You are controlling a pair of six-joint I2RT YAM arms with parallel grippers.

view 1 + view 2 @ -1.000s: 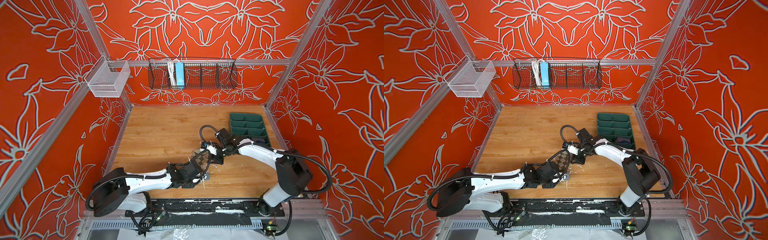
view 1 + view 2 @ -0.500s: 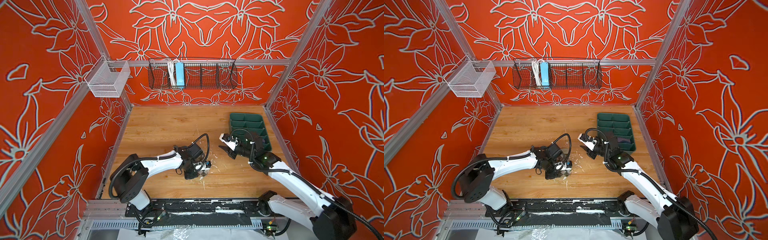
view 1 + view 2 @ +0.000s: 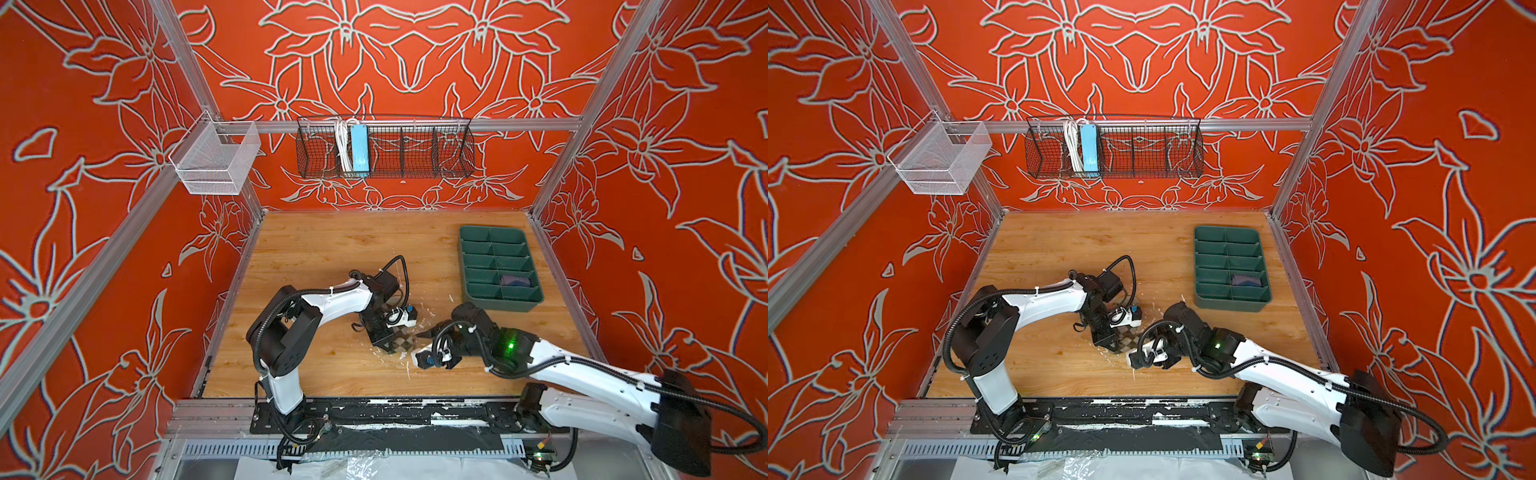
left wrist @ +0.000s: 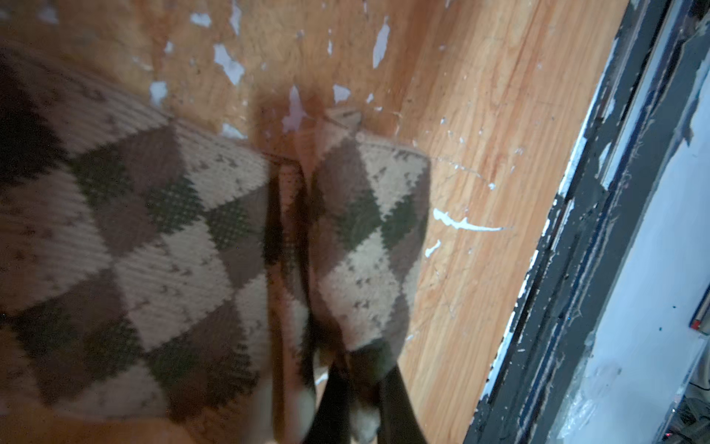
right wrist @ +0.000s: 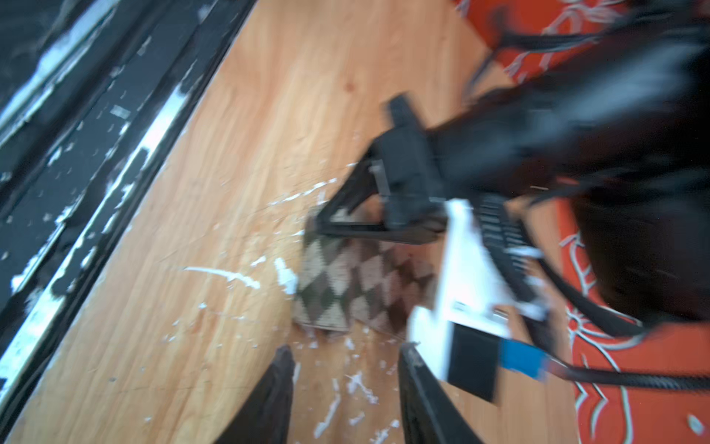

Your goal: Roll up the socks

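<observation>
As it carries everything else, light wood-grain table [image 3: 332,249] [image 3: 1059,249]: flat board floor of the red flowered booth, scuffed with white flecks.
Dark green plastic tray [image 3: 498,305] [image 3: 1229,304]: ten compartments in two columns, standing on the table beside the right wall.
Long black wire basket [image 3: 415,149]: hung on the back wall rail, above and behind the tray, with a light blue block and a white cable coil inside.
White mesh basket [image 3: 216,162]: hung at the far left corner post, well apart from the tray.
Beige knitted argyle sock [image 3: 399,343] [image 3: 1128,338] [image 4: 173,238] [image 5: 345,284]: olive and brown diamonds, lying on the table off the tray's near-left corner and apart from it. Partly covered by the arm in both top views.
Dark purple sock [image 3: 515,280] [image 3: 1246,280]: a small bundle inside the tray, in the right column, second compartment from the near end. Too small to tell more.
Black left gripper [image 5: 317,226]: closed tight on a fold at the argyle sock's edge, on the side facing away from the tray.
Black right gripper [image 5: 345,355]: fingers moderately apart with nothing between them, just short of the argyle sock on its tray-facing side.
</observation>
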